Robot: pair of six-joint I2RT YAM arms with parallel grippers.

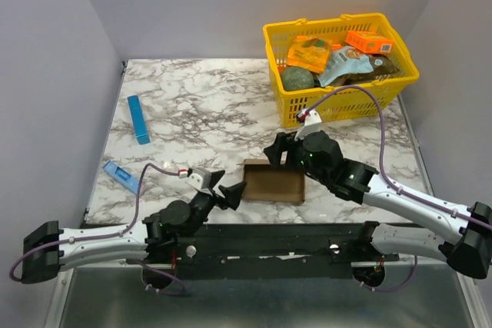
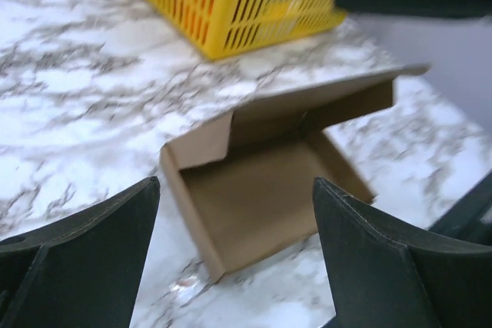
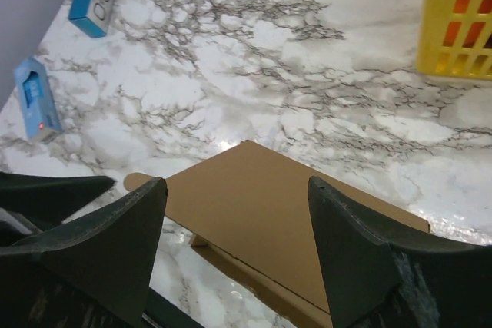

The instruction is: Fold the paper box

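Paper box (image 1: pixel 274 182) sits at the near edge of the table (image 1: pixel 207 105), about mid-width, between the two arms. Left gripper (image 1: pixel 227 188) is just beside its left end. Right gripper (image 1: pixel 278 153) is at its far edge.

Overhead view:
- The box reads as an open brown tray with its side walls visible.
- Yellow basket (image 1: pixel 346 104) is in the far right corner. Only this view shows the packets inside it.
- Long blue box (image 1: pixel 138 119) lies toward the left edge and the small blue packet (image 1: pixel 121 174) near the near left corner. Both are well apart from the paper box.

Left wrist view:
- It confirms what overhead shows: the box is a shallow open tray with its side walls up. A corner flap is folded in at one end and the lid panel stands along the far side.
- Left jaws are spread wide, with the fingers (image 2: pixel 92 259) at either side of the frame. Nothing is between them and they are clear of the cardboard.
- The basket wall shows beyond.
- There is a dark shape at top right; can't tell which part it is.

Right wrist view:
- This is the opposite angle, looking onto the plain outer face of the tilted lid panel. A rounded tab shows at its left end and the tray interior is hidden.
- Right jaws are also spread wide and hold nothing, with the fingers (image 3: pixel 369 259) apart above the panel. Can't tell whether they touch it.
- Both blue items show at upper left and a basket corner at top right.
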